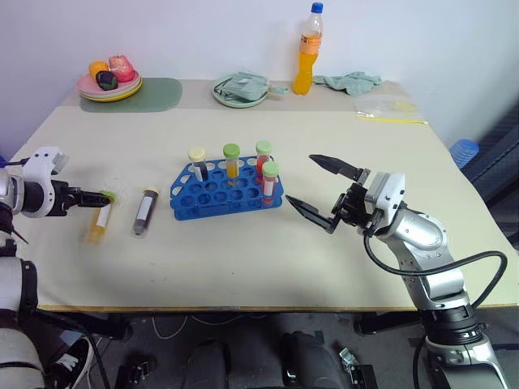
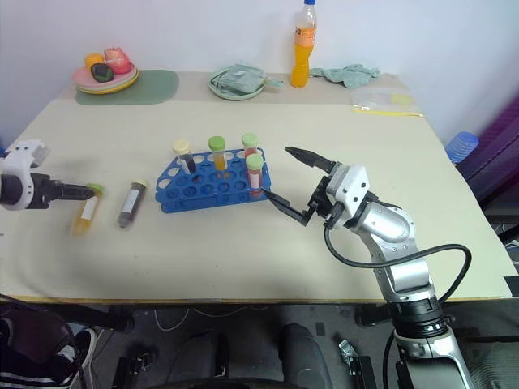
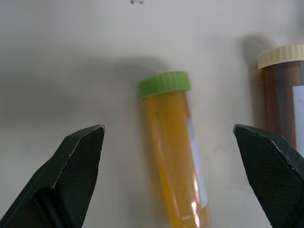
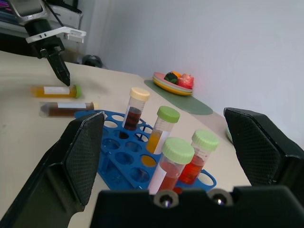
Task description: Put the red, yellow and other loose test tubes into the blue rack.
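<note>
The blue rack stands mid-table with a brown tube, a yellow tube and two red tubes upright in it. To its left lie two loose test tubes: a yellow-orange one with a green cap and a dark brown one with a pale cap. My left gripper hangs open just above the yellow-orange tube, its fingers to either side of the capped end, not touching. My right gripper is open and empty, held above the table just right of the rack.
Along the back edge are a plate of toy fruit on a green mat, a green plate with a cloth, an orange drink bottle, a crumpled cloth and a plastic bag.
</note>
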Controlling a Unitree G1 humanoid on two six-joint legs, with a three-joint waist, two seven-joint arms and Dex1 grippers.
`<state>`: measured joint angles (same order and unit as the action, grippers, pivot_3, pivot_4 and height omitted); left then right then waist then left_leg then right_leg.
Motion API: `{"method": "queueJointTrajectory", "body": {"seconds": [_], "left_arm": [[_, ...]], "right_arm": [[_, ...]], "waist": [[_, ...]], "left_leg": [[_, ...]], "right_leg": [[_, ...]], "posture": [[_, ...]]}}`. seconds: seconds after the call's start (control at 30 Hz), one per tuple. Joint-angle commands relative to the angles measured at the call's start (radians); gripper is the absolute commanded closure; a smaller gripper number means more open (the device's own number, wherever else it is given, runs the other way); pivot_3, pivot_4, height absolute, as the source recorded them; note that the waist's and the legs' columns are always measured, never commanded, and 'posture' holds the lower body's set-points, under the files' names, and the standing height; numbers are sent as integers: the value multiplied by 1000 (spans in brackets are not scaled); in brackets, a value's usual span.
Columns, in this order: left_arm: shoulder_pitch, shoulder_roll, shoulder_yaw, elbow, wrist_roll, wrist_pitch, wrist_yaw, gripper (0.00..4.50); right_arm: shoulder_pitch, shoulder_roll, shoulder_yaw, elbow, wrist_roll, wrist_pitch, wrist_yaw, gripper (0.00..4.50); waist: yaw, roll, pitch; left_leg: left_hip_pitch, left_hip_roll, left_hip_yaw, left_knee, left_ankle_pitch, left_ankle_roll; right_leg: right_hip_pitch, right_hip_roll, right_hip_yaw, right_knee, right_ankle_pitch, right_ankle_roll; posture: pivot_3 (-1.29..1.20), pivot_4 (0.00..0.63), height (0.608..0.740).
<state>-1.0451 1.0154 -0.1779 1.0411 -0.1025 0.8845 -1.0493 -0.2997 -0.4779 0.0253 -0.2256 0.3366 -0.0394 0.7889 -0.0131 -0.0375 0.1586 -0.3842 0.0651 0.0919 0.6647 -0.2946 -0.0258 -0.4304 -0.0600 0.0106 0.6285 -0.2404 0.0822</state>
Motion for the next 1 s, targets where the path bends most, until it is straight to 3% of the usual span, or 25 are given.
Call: {"method": "queueJointTrajectory", "body": {"seconds": [0.03, 0.3, 0.4, 0.57, 0.6, 0.7, 0.87, 1.0], "left_arm": [[-40, -15, -36, 43, 69, 17, -38, 0], [-65, -47, -30, 102, 119, 63, -41, 0], [-51, -60, -6, 105, 111, 105, -39, 841], [-44, -60, 9, 102, 111, 123, -26, 3433], [-45, -60, 15, 101, 111, 121, -16, 3719], [-38, -45, 42, 70, 109, 68, 13, 3731], [-36, -46, 321, 9, -16, -80, 313, 3731], [180, -187, 665, -395, -266, -309, 322, 3731]], "right_arm": [[-11, 10, -16, -25, -8, -27, -17, 64], [-4, 6, -23, -30, -21, -26, -34, 64], [-7, 6, -29, -24, -25, -28, -45, 0], [-10, 6, -25, -22, -29, -28, -50, 0], [-12, 7, -25, -21, -30, -28, -51, 0], [-26, 7, -31, -6, -36, -28, -60, 0], [-24, -3, -40, 3, -45, -40, -64, 0], [-24, 1, -50, 19, -52, -48, -76, 0]], "waist": [[-1, 0, 0], [-1, -1, 0], [-1, -1, 0], [-1, -2, 0], [-1, -2, 0], [-1, -2, 0], [-1, -2, 0], [2, -2, 0]], "left_leg": [[0, 0, 0, 0, 0, 0], [0, 0, -1, 0, 0, 0], [0, 0, -1, 0, 0, 0], [0, 0, -1, 0, 0, 0], [0, 0, -1, 0, 0, 0], [0, 0, -1, 0, 0, 0], [-1, 0, -2, 1, 0, 0], [-2, 0, -2, 2, 0, 0]], "right_leg": [[0, 0, 0, 0, 0, 0], [0, 0, 0, 0, 1, 2], [0, 0, 0, 0, 1, 1], [0, 0, 0, 0, 1, 2], [0, 0, 0, 0, 1, 2], [0, 0, 0, 0, 1, 2], [0, 0, -1, 1, 2, 3], [0, -2, -2, 2, 2, 4]], "posture": [[0, 150, 740], [0, 150, 740], [0, 150, 740], [0, 150, 740], [0, 150, 740], [0, 150, 740], [0, 150, 740], [0, 150, 740]]}}
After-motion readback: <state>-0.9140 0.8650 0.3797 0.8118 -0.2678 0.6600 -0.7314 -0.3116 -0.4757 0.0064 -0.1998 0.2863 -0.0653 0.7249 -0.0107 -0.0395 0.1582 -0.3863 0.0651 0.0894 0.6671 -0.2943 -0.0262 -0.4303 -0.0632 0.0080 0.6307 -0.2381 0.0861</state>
